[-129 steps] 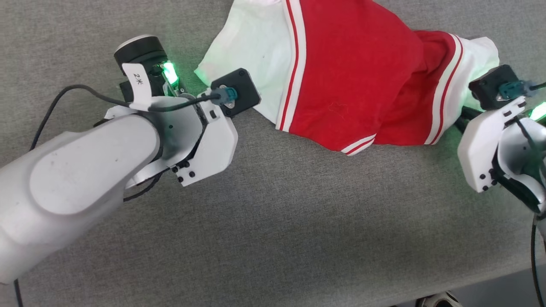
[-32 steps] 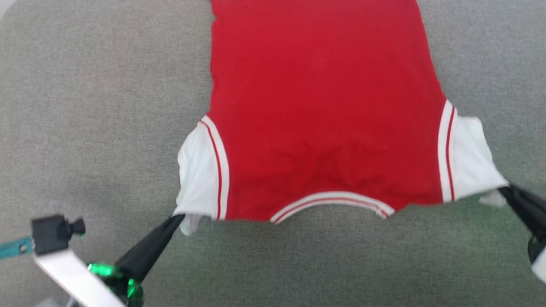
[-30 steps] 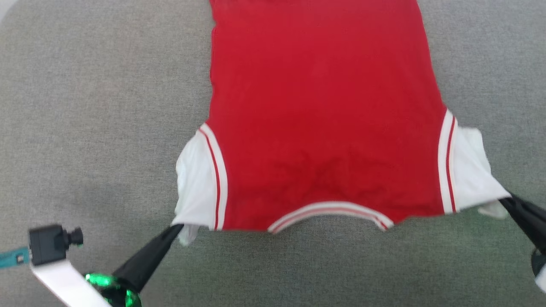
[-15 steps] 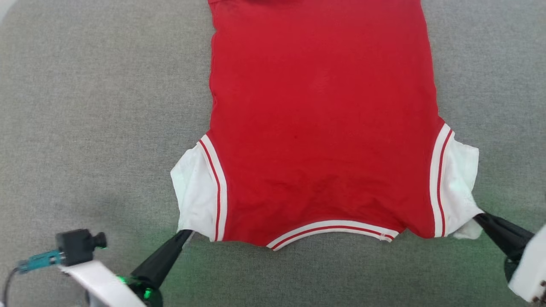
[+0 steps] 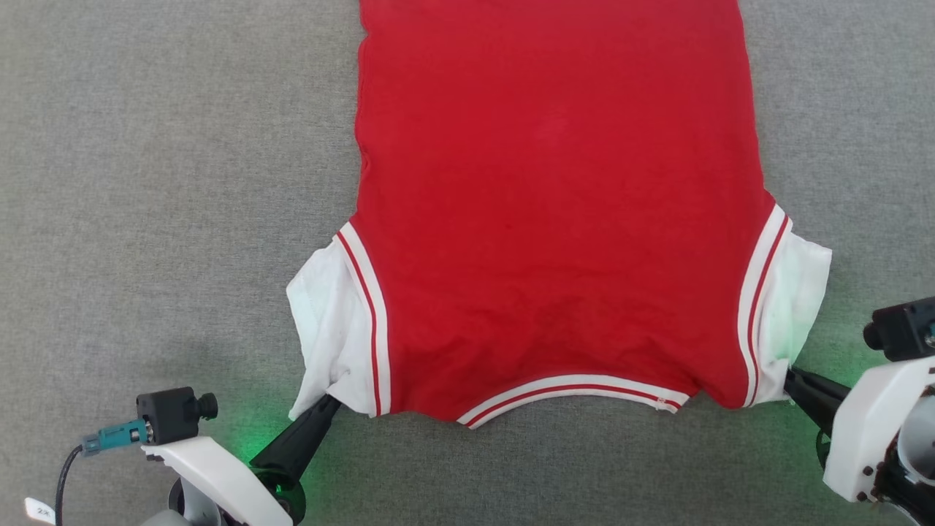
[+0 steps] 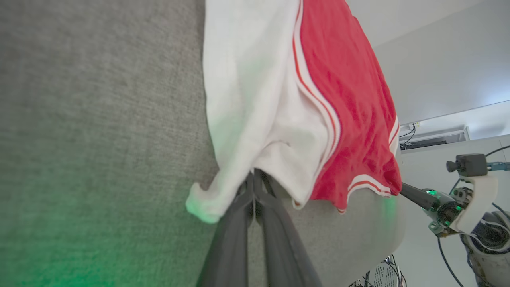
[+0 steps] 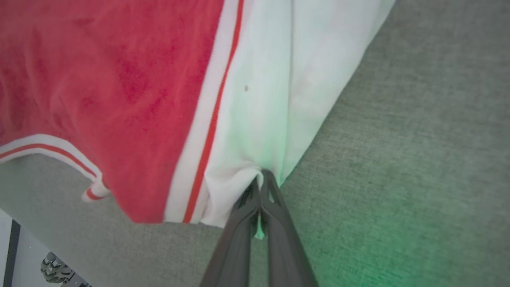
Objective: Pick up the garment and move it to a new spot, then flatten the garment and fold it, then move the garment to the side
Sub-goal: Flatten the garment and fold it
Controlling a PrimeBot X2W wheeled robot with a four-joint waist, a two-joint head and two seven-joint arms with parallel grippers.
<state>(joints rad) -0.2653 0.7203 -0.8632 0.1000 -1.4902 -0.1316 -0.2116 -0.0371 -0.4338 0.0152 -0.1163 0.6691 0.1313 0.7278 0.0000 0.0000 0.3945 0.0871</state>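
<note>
Now the garment [image 5: 555, 219] lies spread flat on the grey bench [image 5: 146, 183], its red body reaching toward 12 o'clock in the head view. At 7 o'clock the left end effector [image 5: 326, 403] is closed on one white sleeve [image 5: 329, 329]; at 4 o'clock the right end effector [image 5: 790, 378] pinches the other sleeve [image 5: 796, 292].

Seemingly a lab: grey cloth-covered table [image 5: 146, 183], bare white walls [image 6: 438, 59], trailing cables [image 6: 443, 257].
</note>
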